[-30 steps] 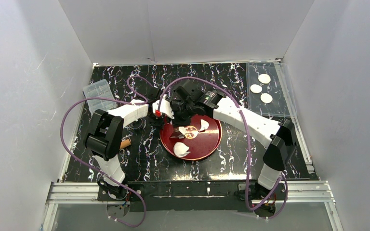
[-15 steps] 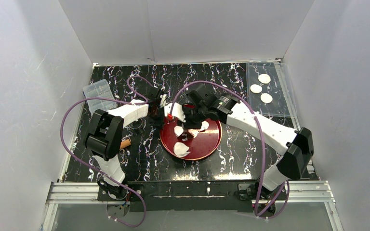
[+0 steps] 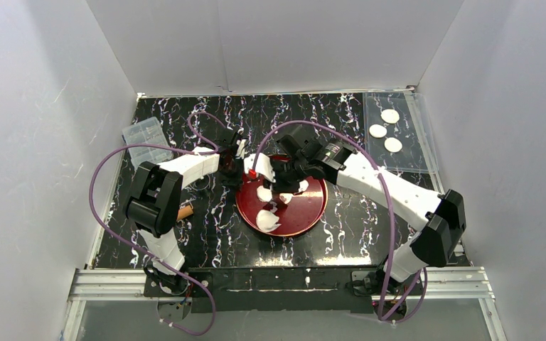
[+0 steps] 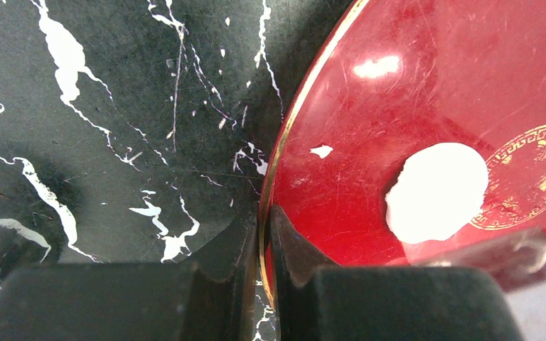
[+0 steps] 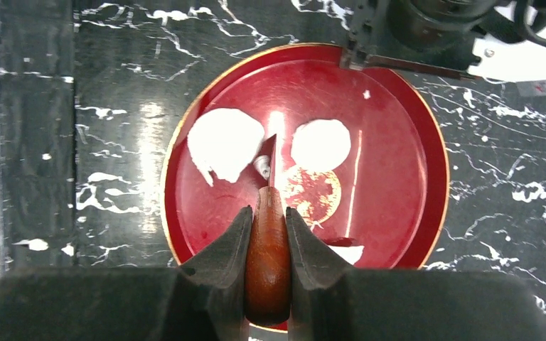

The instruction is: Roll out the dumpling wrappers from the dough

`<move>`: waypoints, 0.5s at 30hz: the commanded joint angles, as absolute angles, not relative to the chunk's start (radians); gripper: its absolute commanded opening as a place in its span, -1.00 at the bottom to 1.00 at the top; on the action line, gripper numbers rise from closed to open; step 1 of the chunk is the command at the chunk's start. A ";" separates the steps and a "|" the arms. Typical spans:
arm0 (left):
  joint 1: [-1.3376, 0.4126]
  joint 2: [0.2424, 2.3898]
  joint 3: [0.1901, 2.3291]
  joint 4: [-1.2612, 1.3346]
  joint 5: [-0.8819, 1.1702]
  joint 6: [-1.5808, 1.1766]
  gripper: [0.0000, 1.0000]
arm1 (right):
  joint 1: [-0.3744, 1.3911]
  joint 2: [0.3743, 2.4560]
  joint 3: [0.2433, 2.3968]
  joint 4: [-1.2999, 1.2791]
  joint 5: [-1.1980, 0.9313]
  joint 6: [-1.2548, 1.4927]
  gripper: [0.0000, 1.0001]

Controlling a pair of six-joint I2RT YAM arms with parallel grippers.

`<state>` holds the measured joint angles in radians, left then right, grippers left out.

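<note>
**Right arm swung wide, tool now reaching in over the plate**

Right arm's elbow has gone out toward 4 o'clock over the last second. Its wrist now reaches the plate from the 1 o'clock side, and the white bits under it have shifted. Left arm has not moved.

- Table (image 3: pixel 341 234): black marble top. A clear sheet (image 3: pixel 416 160) lies at 2 o'clock.
- Red plate (image 3: pixel 311 210): at centre.
- Left end effector (image 4: pixel 263 224): closed on the plate's gold rim at about 10 o'clock, steadying it.
- Right end effector (image 5: pixel 268 213): clamped on a wooden-handled tool (image 5: pixel 268 245), blade pointing between two white patches.
- Dough (image 5: pixel 224 150): on the plate in pieces. One is ragged, one is rounder, and there are smaller scraps.
- Dumpling wrappers (image 3: pixel 377 131): three neat discs on the clear sheet, well apart from the plate.

Progress, as I judge it: three wrappers are cut and parked. The leftover dough has yet to be gathered, rolled again and cut, so the task is past the middle but not finished.
</note>
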<state>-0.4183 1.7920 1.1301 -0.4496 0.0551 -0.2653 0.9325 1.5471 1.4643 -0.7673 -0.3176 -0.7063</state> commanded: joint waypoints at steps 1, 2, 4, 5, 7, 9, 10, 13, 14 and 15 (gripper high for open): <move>-0.411 1.758 1.124 -0.477 -0.046 -0.235 -1.00 | 0.962 1.491 1.438 -0.937 -0.446 -0.619 -0.97; -0.412 1.760 1.125 -0.476 -0.046 -0.235 -1.00 | 0.962 1.472 1.431 -0.942 -0.439 -0.611 -0.97; -0.413 1.764 1.127 -0.476 -0.044 -0.235 -1.00 | 0.961 1.438 1.416 -0.948 -0.406 -0.597 -0.97; -0.412 1.765 1.127 -0.475 -0.043 -0.235 -1.00 | 0.960 1.422 1.409 -0.939 -0.372 -0.586 -0.97; -0.412 1.767 1.128 -0.476 -0.037 -0.236 -1.00 | 0.951 1.402 1.404 -0.920 -0.299 -0.564 -0.97; -0.413 1.768 1.128 -0.475 -0.034 -0.236 -1.00 | 0.933 1.396 1.414 -0.900 -0.230 -0.527 -0.97; -0.413 1.766 1.128 -0.476 -0.033 -0.235 -1.00 | 0.921 1.395 1.421 -0.890 -0.209 -0.504 -0.97; -0.414 1.761 1.136 -0.478 -0.031 -0.224 -1.00 | 0.889 1.378 1.420 -0.822 -0.160 -0.414 -0.97; -0.415 1.761 1.141 -0.479 -0.028 -0.217 -1.00 | 0.879 1.370 1.415 -0.796 -0.164 -0.385 -0.97; -0.416 1.759 1.150 -0.482 -0.023 -0.209 -0.99 | 0.867 1.356 1.409 -0.767 -0.170 -0.355 -0.97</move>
